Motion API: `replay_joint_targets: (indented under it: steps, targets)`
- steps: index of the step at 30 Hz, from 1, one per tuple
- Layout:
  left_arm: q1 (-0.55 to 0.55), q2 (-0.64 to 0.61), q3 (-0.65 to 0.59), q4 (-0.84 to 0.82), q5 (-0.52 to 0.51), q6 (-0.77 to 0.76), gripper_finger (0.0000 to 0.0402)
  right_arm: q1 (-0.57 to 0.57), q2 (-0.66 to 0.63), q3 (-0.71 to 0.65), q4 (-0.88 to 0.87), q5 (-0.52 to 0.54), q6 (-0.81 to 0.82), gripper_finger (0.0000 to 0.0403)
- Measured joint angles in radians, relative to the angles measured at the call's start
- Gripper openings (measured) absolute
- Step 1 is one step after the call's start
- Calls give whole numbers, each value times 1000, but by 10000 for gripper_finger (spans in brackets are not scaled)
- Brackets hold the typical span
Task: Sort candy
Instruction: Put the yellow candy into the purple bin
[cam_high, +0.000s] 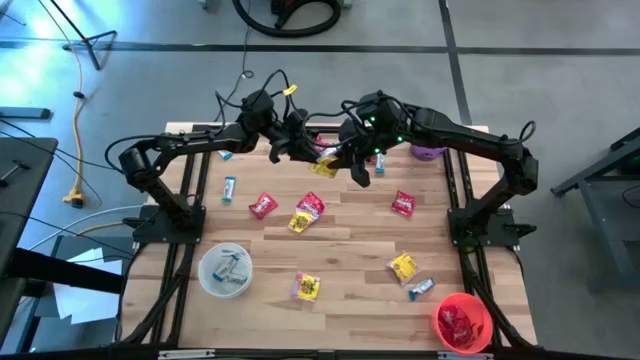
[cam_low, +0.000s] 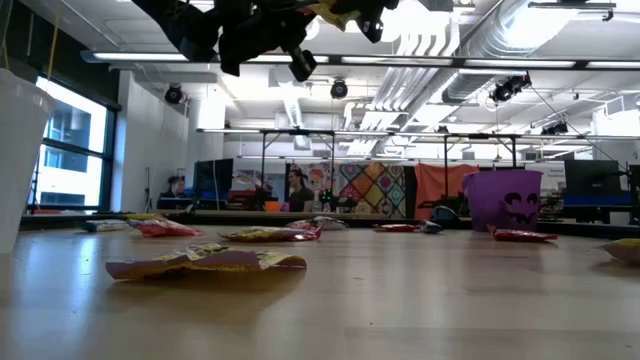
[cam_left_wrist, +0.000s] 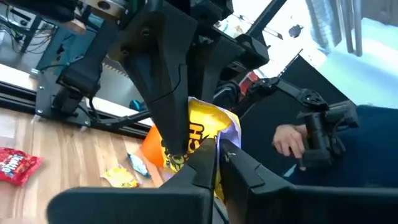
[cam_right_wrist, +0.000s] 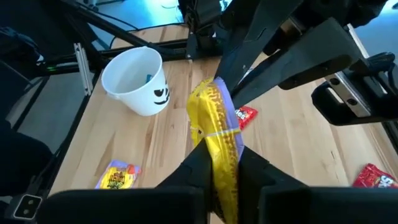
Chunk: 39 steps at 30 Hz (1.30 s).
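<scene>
- In the lower part of the high view, a red bowl (cam_high: 462, 322) at the right edge holds red packets, and a white bowl (cam_high: 225, 270) at lower left holds blue ones.
- Between them, loose candy lies on the wooden table (cam_high: 345, 300): a yellow packet (cam_high: 307, 288) low in the middle, another yellow packet (cam_high: 403, 267) to its right and a blue sweet (cam_high: 421, 289) just beside that.
- Further up the frame, red packets (cam_high: 263, 206) and a mixed pair (cam_high: 306, 212) sit mid-table, well apart from the bowls.
- At upper centre, both arms meet above the table over one yellow candy packet (cam_right_wrist: 219, 134).
- The right gripper (cam_right_wrist: 222, 163) is clamped on the packet; the left gripper (cam_left_wrist: 214, 158) is closed on the same packet from the other side.
- This looks like a handover in mid-air: the packet hangs between both grippers, off the table.
- A purple bowl (cam_high: 428, 152) stands at upper right, near the right arm.
- Next, one gripper would have to let go so the other can carry the packet to its bowl; a tug could tear the wrapper.
</scene>
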Motion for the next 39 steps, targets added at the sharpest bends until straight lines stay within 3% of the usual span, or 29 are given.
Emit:
replay_joint_targets:
  steps: [11,18,27,32,39]
  targets:
    - [78,-39,1,-1,-115,74,77,-42,-74,0,-33,87,26,7]
    - [144,-50,1,-9,-147,186,87,-113,-156,0,-223,327,77,4]
    - [148,-50,1,-16,-263,347,59,-329,-176,0,-605,731,389,5]
    - [152,-50,1,-104,-334,438,32,-461,-175,-82,-581,766,430,5]
    - [152,-50,0,-274,-434,565,2,-598,-174,-313,-464,765,470,5]
